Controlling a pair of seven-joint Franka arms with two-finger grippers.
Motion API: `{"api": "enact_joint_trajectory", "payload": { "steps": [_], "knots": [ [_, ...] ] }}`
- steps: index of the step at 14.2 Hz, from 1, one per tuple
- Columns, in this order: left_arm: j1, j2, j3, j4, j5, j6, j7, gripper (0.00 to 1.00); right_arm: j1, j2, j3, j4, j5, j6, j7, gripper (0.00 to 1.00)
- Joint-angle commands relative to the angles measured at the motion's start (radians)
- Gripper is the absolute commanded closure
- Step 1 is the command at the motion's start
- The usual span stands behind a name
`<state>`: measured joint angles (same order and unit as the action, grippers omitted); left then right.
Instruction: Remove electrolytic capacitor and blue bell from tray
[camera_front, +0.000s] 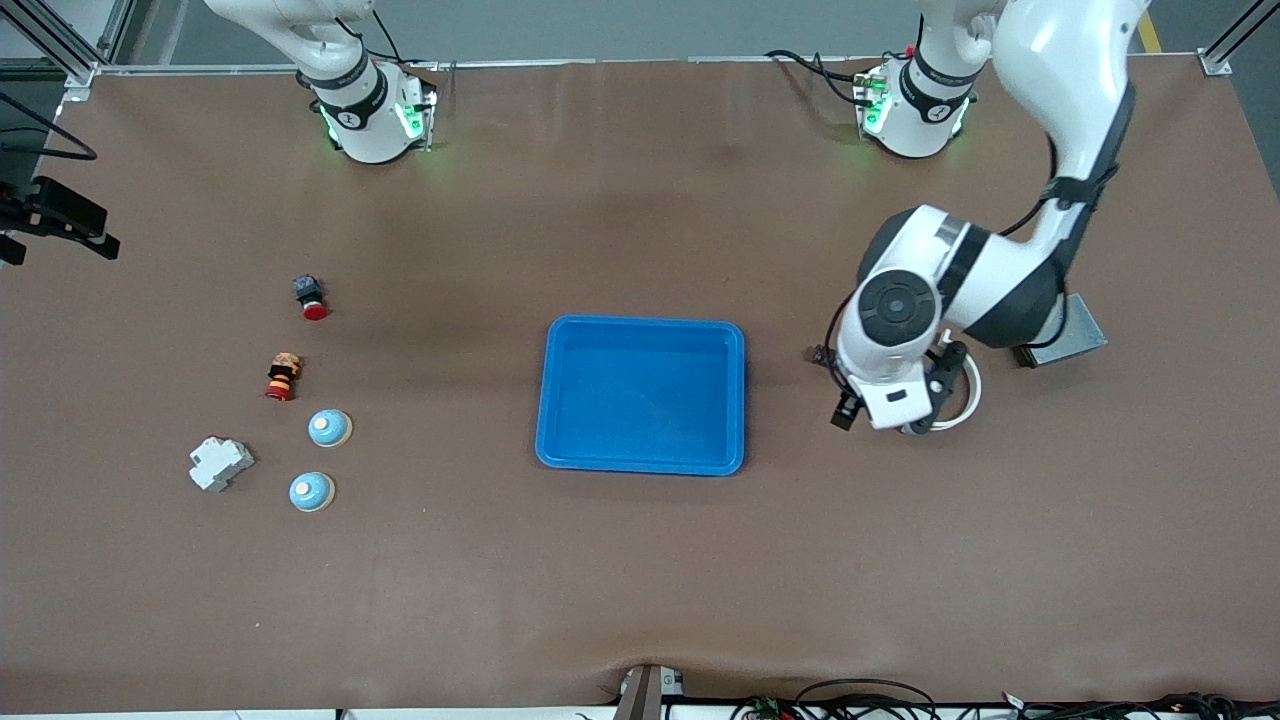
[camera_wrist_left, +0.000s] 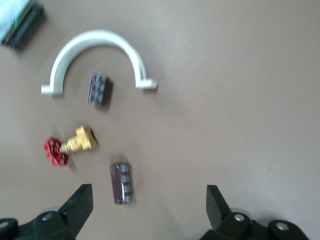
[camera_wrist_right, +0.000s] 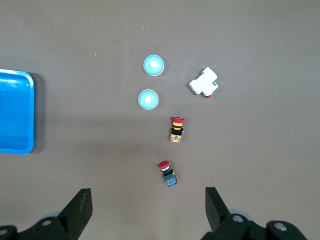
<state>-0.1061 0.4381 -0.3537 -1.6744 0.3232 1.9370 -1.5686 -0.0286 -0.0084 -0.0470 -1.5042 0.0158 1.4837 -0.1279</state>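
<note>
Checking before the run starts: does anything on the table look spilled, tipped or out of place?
Nothing stands out. The blue tray sits empty mid-table, two bells lie near the right arm's end, and the capacitor lies flat under the open left hand.

A broad table (camera_front: 640, 580) fills nearly the whole front view, covered by a matte brown mat that is faintly mottled, with a darker patch toward the arms' bases. The mat's edge nearest the camera ripples slightly, and a small metal bracket (camera_front: 648, 690) sits at its middle. Loose cables (camera_front: 900, 700) trail along that same edge, toward the left arm's end. Along the base side runs a pale aluminium frame rail (camera_front: 560, 64), with upright profiles at the corners. Grey floor shows above the rail, with a yellow floor marking (camera_front: 1150, 30) at one corner. Light is even and soft.
</note>
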Motion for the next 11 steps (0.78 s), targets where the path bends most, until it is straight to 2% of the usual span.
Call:
{"api": "enact_joint_trajectory", "payload": {
  "steps": [1, 5, 8, 11],
  "knots": [
    [0.017, -0.068, -0.013, 0.048, -0.015, -0.088, 0.141, 0.0, -0.034, -0.031, 0.024, -0.03, 0.024, 0.007, 0.013, 0.0],
    [0.065, -0.09, -0.014, 0.23, -0.091, -0.333, 0.424, 0.0, -0.042, -0.031, 0.018, -0.036, 0.026, 0.01, 0.027, 0.0],
    [0.104, -0.168, -0.013, 0.243, -0.131, -0.352, 0.588, 0.0, -0.048, -0.035, 0.013, -0.04, 0.026, 0.012, 0.036, 0.0],
    [0.112, -0.223, -0.002, 0.24, -0.131, -0.355, 0.76, 0.0, -0.042, -0.056, 0.016, -0.053, 0.029, 0.009, 0.143, 0.0]
  ]
}}
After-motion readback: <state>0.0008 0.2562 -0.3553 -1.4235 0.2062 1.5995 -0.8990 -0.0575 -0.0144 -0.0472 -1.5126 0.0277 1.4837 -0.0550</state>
